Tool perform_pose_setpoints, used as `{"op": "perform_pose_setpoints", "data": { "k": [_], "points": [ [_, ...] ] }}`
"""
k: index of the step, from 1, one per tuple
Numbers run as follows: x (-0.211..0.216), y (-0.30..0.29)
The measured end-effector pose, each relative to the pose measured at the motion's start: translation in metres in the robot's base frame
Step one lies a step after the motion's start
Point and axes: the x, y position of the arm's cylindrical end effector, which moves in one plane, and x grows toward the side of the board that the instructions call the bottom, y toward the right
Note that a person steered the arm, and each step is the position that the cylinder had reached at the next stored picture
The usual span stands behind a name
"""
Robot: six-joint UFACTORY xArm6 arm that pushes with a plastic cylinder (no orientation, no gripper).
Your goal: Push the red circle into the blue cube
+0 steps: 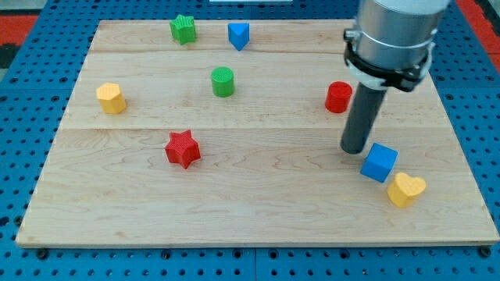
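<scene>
Wooden table [258,211], light maple boards, set on a blue pegboard [31,70]; eight small blocks on it

Arm: grey cylinder entering from the view's top right, ending in a dark rod. No fingers are fitted, so there is nothing to open, close or grip. My tip [354,150] rests on the table in the right half

Red circle [338,97]: upright cylinder, just to the view's upper left of the tip, close beside the rod's shaft; contact cannot be told

Blue cube [380,162]: just to the view's lower right of the tip, very near it; the tip stands between circle and cube

Yellow heart [406,189]: at the cube's lower right, touching or nearly so

Red star [183,148]: left of centre, well apart from the tip

Green cylinder [223,81]: above the star, mid table

Green star [183,29]: top edge, left of centre

Blue triangular block [238,35]: just right of the green star

Yellow block [111,97]: far left, shape unclear
</scene>
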Motion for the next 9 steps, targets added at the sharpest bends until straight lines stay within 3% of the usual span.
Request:
{"op": "perform_pose_setpoints", "data": {
  "k": [1, 3, 4, 6, 7, 9],
  "points": [
    [0.001, 0.011],
    [-0.108, 0.044],
    [-0.145, 0.004],
    [-0.058, -0.013],
    [-0.070, -0.022],
    [-0.022, -0.043]
  ]
}}
